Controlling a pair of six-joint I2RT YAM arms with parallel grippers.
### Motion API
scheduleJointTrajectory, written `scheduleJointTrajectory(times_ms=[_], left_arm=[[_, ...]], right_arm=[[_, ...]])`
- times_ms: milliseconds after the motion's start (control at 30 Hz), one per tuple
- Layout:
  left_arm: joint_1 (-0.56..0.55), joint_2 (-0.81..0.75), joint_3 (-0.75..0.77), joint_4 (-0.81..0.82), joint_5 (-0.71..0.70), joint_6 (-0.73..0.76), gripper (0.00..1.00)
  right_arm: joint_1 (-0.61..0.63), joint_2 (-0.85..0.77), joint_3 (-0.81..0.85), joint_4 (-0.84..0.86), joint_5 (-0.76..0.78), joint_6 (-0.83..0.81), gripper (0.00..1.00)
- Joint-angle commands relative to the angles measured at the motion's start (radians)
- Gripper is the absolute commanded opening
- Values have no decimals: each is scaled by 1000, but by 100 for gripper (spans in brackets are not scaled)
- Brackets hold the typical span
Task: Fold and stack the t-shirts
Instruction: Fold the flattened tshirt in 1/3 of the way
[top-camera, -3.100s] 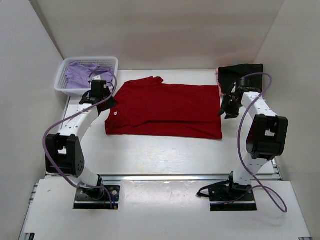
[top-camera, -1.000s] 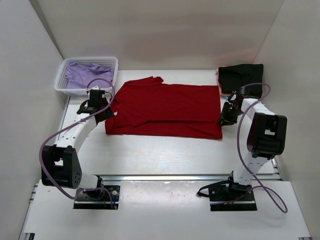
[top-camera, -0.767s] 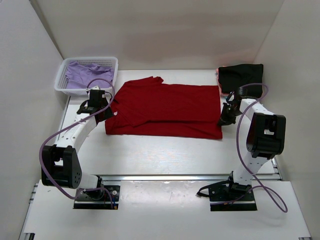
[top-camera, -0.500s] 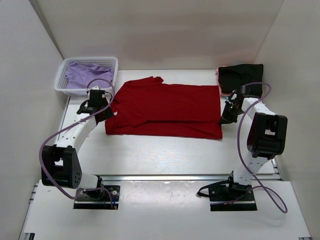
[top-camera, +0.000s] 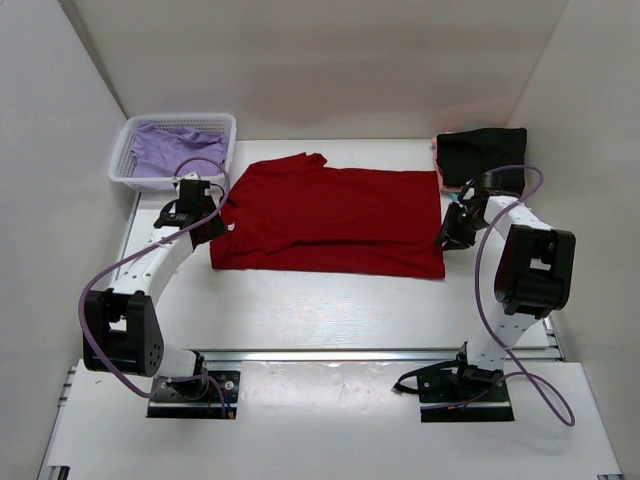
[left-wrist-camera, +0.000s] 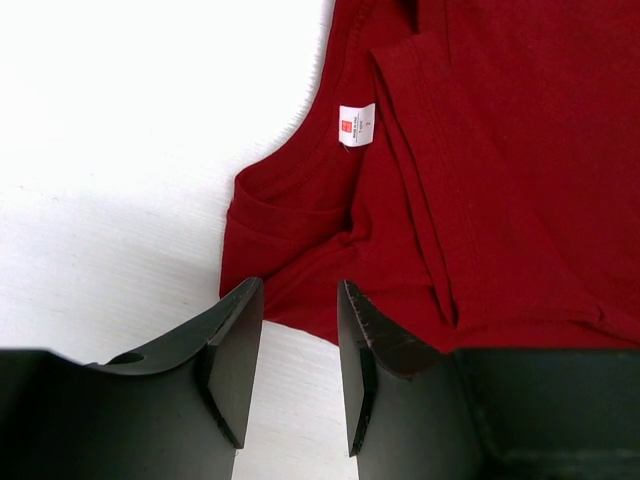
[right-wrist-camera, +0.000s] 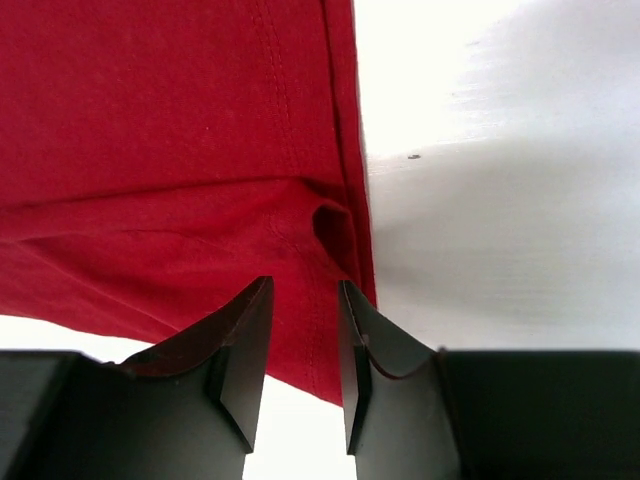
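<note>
**Red shirt spread between the grippers, two more beyond them**

The deep red t-shirt (top-camera: 330, 220) lies flat and sideways on the desk (top-camera: 330, 310). Its neck end is at the left gripper (top-camera: 205, 225) and its hem is at the right gripper (top-camera: 452, 232).

Just ahead of the left gripper's tips, the neckline curves open and shows a small white label (left-wrist-camera: 356, 125). A folded flap of cloth lies over the body beside it.

Just ahead of the right gripper, the stitched hem has a small pucker.

Beyond the left gripper, a crumpled lavender t-shirt (top-camera: 165, 148) sits in the basket (top-camera: 180, 119).

Beyond the right gripper, a folded black t-shirt (top-camera: 482, 152) rests with a sliver of pink cloth (top-camera: 437, 142) at its edge.
</note>
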Motion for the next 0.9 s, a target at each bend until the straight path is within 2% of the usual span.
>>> scheduleJointTrajectory(times_ms=[0, 267, 333, 433, 867], left_arm=[[-1, -7, 15, -4, -4, -9, 47], [-1, -21, 14, -7, -7, -10, 47], [2, -19, 11, -13, -7, 0, 47], [2, -28, 11, -16, -7, -3, 47], [-4, -28, 2, -16, -11, -15, 46]], right_arm=[[16, 17, -7, 34, -1, -17, 30], [21, 73, 19, 43, 35, -34, 32], [19, 81, 31, 41, 38, -34, 22], [25, 72, 45, 34, 35, -31, 0], [-16, 43, 95, 11, 3, -21, 0]])
